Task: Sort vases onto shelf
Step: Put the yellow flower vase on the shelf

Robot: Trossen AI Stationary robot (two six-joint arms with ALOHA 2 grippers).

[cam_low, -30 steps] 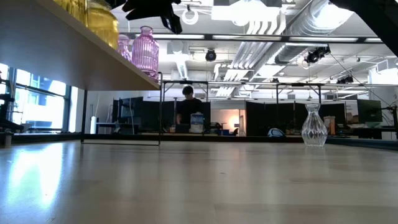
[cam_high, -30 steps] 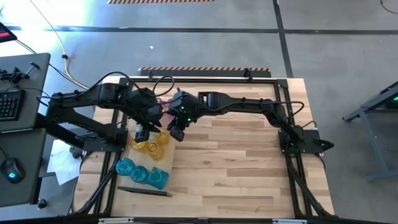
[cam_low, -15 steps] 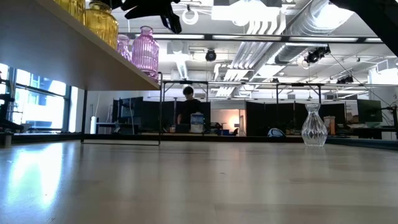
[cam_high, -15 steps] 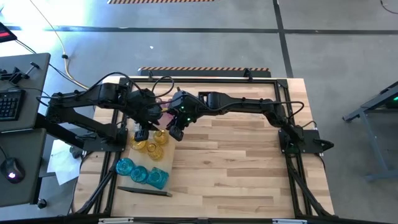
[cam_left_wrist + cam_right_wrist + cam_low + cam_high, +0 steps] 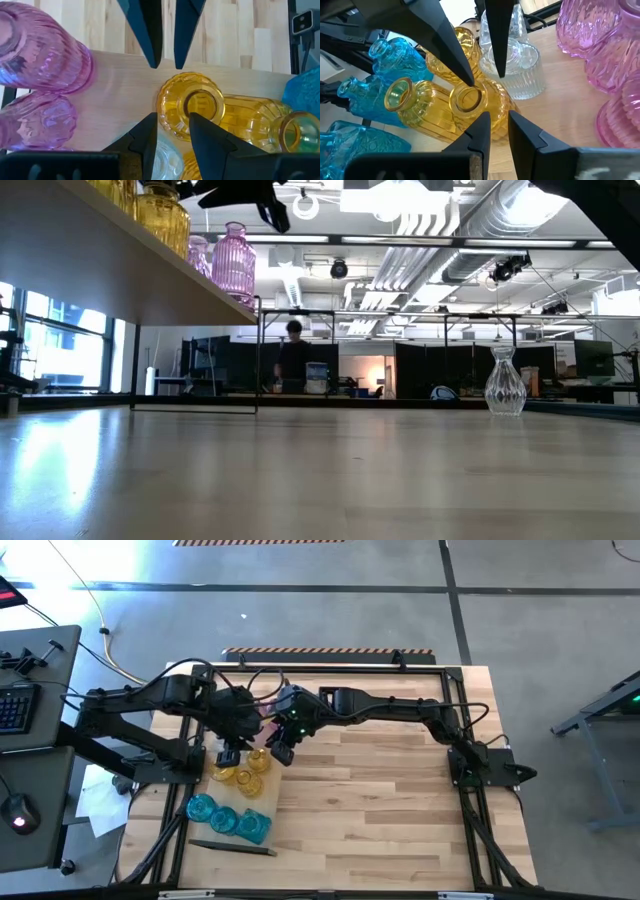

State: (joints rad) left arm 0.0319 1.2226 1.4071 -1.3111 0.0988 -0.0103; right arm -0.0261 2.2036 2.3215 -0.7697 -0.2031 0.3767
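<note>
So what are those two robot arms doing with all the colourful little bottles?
They are sorting glass vases onto a wooden shelf. Both arms hang over the yellow vases. The left gripper and the right gripper point down at the same yellow vase from opposite sides. Neither holds it. Pink vases and blue vases already stand nearby.

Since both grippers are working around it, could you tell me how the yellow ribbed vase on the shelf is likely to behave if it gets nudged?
The yellow ribbed vase looks like glass: probably rigid, slick, breakable. Its squat body suggests it slides rather than tips, likely knocking the clear vase beside it.
</note>
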